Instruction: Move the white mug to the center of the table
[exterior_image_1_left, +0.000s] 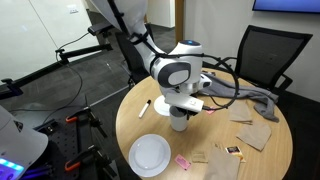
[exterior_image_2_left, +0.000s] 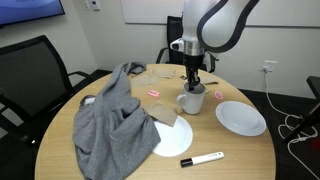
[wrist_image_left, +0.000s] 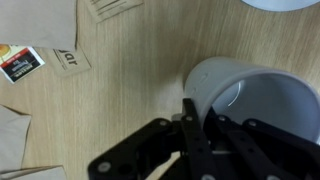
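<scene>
From my station, in an exterior view the black chair (exterior_image_2_left: 35, 75) sits furthest left, behind the round desk (exterior_image_2_left: 245, 150). A crumpled grey cloth (exterior_image_2_left: 115, 125) covers much of the desk's left half. Its lower right edge lies over brown paper and a white plate (exterior_image_2_left: 175, 142). A pink scrap (exterior_image_2_left: 155, 94) lies just beyond the cloth, and a white marker (exterior_image_2_left: 205, 158) with a black cap lies near the front rim.

Right of the cloth stands the white mug (exterior_image_2_left: 190, 102), upright and close to the middle of the desk, its base apparently on the wood. The tool (exterior_image_2_left: 193, 85) comes straight down onto it, with its tips at the mug's mouth. Another flat white plate (exterior_image_2_left: 240, 118) lies to the right of the mug, near it but apart.

In the wrist view, a small printed card (wrist_image_left: 20, 65) and a brown paper packet (wrist_image_left: 70, 55) lie at the left on bare wood. Further right, the 2 fingers (wrist_image_left: 188, 115) are drawn almost together. They pinch the mug's near wall, 1 finger outside and, as far as I can see, 1 just inside the rim. The mug's open mouth fills the right of that view.

In both exterior views the mug sits directly under the wrist, and it reads as roughly central on the desk (exterior_image_1_left: 180, 122).
</scene>
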